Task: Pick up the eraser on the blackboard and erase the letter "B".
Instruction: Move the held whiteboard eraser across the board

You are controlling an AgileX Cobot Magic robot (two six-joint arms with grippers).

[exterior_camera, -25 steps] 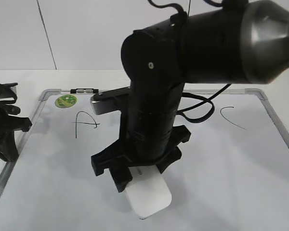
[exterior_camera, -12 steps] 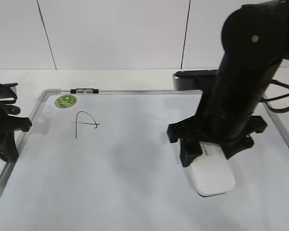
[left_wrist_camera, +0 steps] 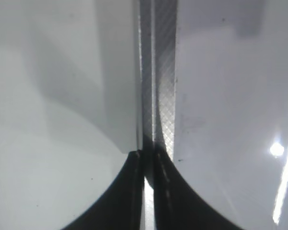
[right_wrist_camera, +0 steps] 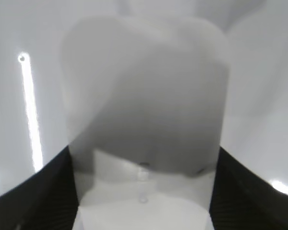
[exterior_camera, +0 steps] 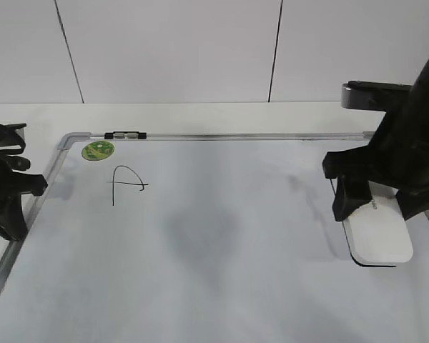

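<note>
Exterior view, white rounded eraser [exterior_camera: 380,232], dark underside

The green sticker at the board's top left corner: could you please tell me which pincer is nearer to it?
Left. The left pincer sits just off the board's left edge, beside the green sticker. The right pincer holds the eraser at the far right side.

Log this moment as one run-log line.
right hand: shut on eraser, at blackboard right edge | left hand: shut, idle over left frame | letters visible: "A" only

Hand-drawn black "A" [exterior_camera: 126,184] on the blackboard [exterior_camera: 222,286], eraser [exterior_camera: 377,231] lettering unreadable
</note>
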